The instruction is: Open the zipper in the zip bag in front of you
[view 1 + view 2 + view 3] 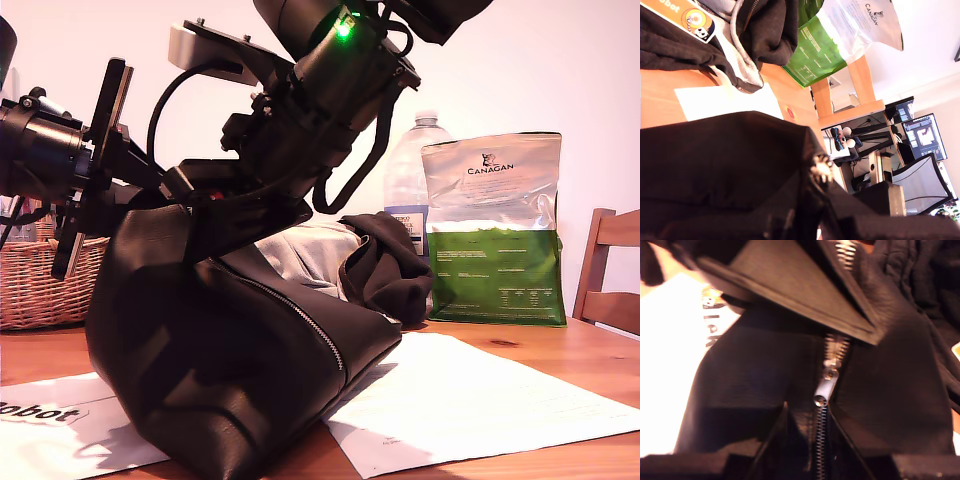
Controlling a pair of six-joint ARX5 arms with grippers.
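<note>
The zip bag is a dark leather pouch standing on the table, its top pulled up under both arms. Its zipper runs down the slope facing the exterior view's right. My first gripper comes in from the exterior view's left and is shut on the bag's top corner, where bunched leather and a silver zipper end show. My second gripper hangs over the zipper. Its dark fingers stand slightly apart, with the silver pull tab just ahead between their tips, so it is open.
Black and grey garments lie behind the bag. A CANAGAN foil pouch and a water bottle stand further back. A wicker basket is at the exterior view's left, a wooden chair at its right. Paper sheets cover the table.
</note>
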